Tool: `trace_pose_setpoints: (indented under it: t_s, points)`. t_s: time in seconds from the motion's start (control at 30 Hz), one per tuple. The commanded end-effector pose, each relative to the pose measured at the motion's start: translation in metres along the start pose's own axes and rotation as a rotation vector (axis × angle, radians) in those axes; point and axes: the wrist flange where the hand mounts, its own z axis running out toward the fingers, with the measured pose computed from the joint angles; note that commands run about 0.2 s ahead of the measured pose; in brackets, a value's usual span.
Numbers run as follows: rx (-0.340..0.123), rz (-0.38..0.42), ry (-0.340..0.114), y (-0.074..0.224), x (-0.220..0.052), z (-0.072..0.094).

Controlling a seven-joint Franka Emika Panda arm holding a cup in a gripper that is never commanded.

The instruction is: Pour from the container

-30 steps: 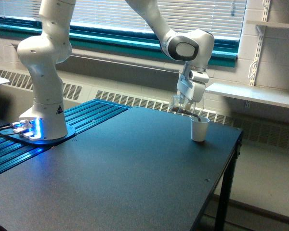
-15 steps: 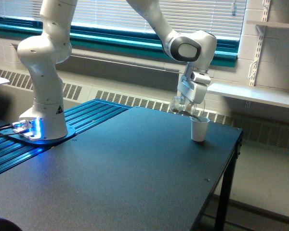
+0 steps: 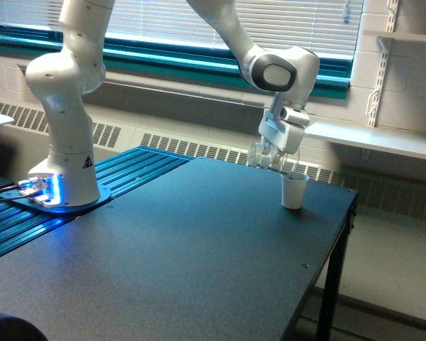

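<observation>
My gripper (image 3: 268,152) is shut on the container (image 3: 263,156), a small clear plastic cup held tipped over, its mouth turned toward the exterior view's right. Its rim hangs just above and to the left of a white paper cup (image 3: 293,190) standing upright on the dark table (image 3: 184,256). The clear cup looks pale, with hardly any dark contents showing through. Whether anything is falling from it is too small to tell.
The arm's white base (image 3: 62,170) sits on a blue-lit ribbed platform (image 3: 92,206) at the exterior view's left. The table's right edge (image 3: 341,241) drops off just beyond the paper cup. A radiator and window blinds run along the back wall.
The wrist has shifted slightly and the clear cup has tipped further; the dark brown stuff seen in it a second ago no longer shows. The paper cup has not moved.
</observation>
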Motion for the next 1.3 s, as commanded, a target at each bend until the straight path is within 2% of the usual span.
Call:
trace_pose_setpoints:
  t_s: [0.03,0.6,0.93,1.3]
  points:
    - [-0.011,-0.029,0.007,-0.003,-0.001,-0.005]
    - [-0.013,-0.05,0.019,-0.01,0.0,-0.013]
    - [-0.017,-0.063,0.016,-0.008,-0.001,-0.012]
    - [0.002,-0.086,0.043,-0.009,-0.01,-0.019]
